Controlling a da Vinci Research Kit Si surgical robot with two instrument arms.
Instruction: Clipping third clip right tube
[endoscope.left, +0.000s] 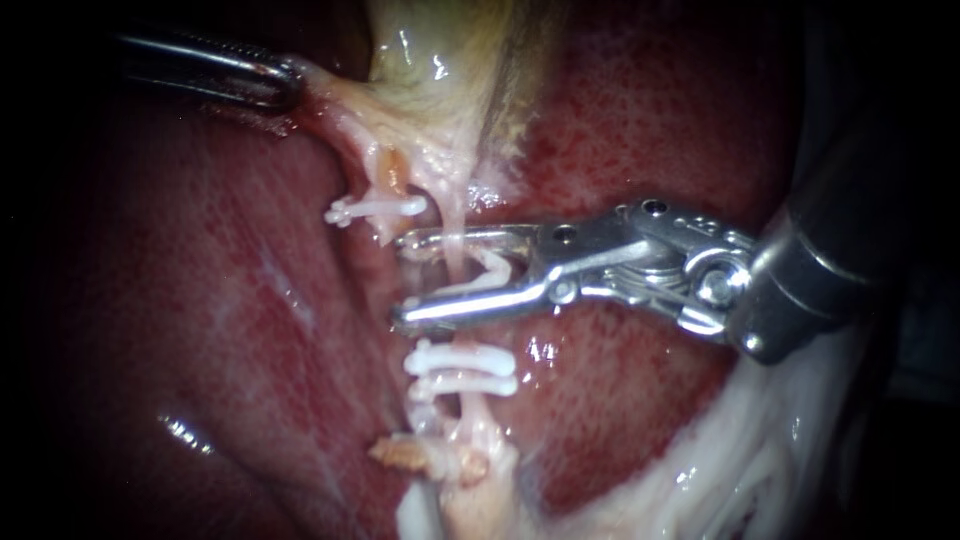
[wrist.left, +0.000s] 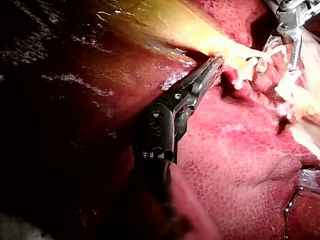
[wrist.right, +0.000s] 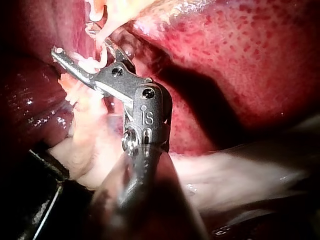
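Note:
My right instrument (endoscope.left: 398, 277) comes in from the right. Its jaws stand apart astride the thin pale right tube (endoscope.left: 456, 250), and between them they hold an open white clip (endoscope.left: 488, 270). Two white clips (endoscope.left: 462, 370) sit closed on the same tube just below the jaws. Another white clip (endoscope.left: 378, 208) crosses the left tube above them. At the upper left, my left instrument (endoscope.left: 285, 82) is shut on the gallbladder (endoscope.left: 430, 60) at its pale edge and holds it taut. The left wrist view shows those jaws (wrist.left: 216, 59) pinching yellowish tissue. In the right wrist view, my right instrument (wrist.right: 75, 42) straddles the tube (wrist.right: 107, 27).
Dark red liver (endoscope.left: 250, 330) surrounds the tubes on both sides. Pale fatty tissue (endoscope.left: 740, 470) lies under the right instrument's shaft. A frayed stump of tissue (endoscope.left: 440, 460) sits below the two lower clips.

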